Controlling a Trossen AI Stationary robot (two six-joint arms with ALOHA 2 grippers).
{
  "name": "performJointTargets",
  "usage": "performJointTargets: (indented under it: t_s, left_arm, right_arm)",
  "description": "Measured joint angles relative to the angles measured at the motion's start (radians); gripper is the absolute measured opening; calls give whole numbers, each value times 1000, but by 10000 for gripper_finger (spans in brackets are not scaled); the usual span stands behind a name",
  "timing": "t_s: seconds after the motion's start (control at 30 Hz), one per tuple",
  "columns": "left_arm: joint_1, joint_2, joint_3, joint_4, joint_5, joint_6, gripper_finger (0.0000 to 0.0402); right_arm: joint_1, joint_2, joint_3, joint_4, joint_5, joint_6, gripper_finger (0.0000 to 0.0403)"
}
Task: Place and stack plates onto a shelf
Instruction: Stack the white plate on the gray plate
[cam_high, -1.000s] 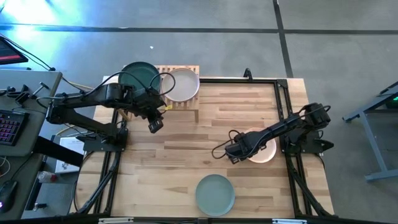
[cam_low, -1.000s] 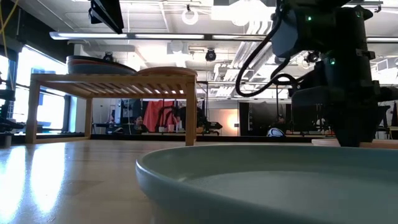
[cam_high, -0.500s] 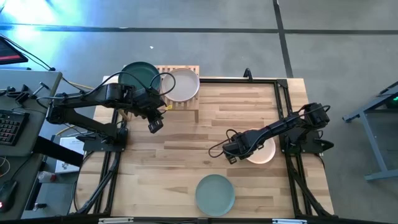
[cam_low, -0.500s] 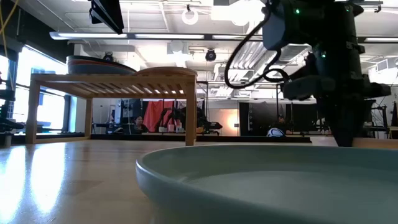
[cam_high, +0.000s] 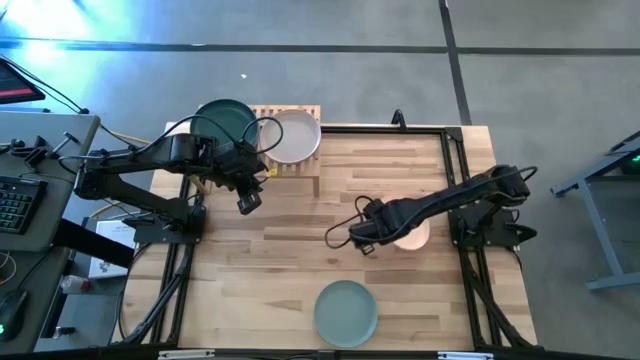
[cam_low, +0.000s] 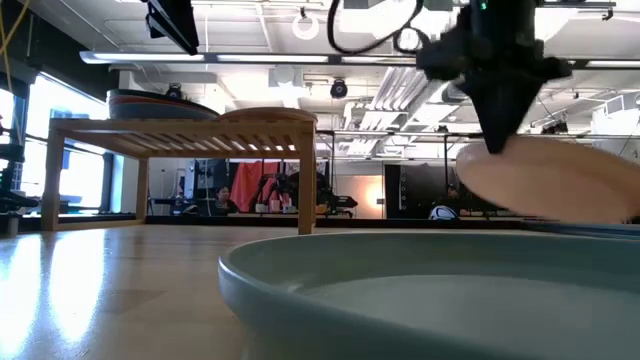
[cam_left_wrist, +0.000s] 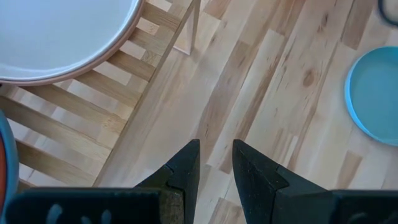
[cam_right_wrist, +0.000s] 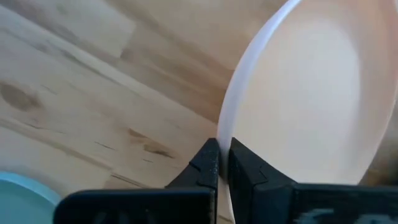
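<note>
Your right gripper (cam_high: 362, 240) pinches the rim of a peach-pink plate (cam_low: 545, 180), tilted up off the table (cam_high: 300, 250), right of the middle. Your left gripper (cam_left_wrist: 216, 163) waits by the shelf (cam_low: 180, 135), fingers slightly apart, holding nothing.

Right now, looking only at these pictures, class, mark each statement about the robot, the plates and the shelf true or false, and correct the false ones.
1. The right gripper is shut on the rim of the peach-pink plate. True.
2. That plate lies flat on the table. False: in the low view it hangs tilted, clear of the wood.
3. The sage green plate sits on the shelf. False: it lies on the table's near edge.
4. The left gripper holds a plate. False: nothing is between its fingers.
5. A dark teal plate rests on the shelf. True.
</note>
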Motion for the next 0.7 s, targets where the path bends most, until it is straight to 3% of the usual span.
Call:
performJointTargets:
  t_s: [0.33,0.7]
  left_arm:
    - [0,0,0,0,0,14,85]
    - [0,0,0,0,0,5,85]
  right_arm:
    - [-63,0,196,-247,139,-140,0]
    - [-214,0,341,-277,296,-477,0]
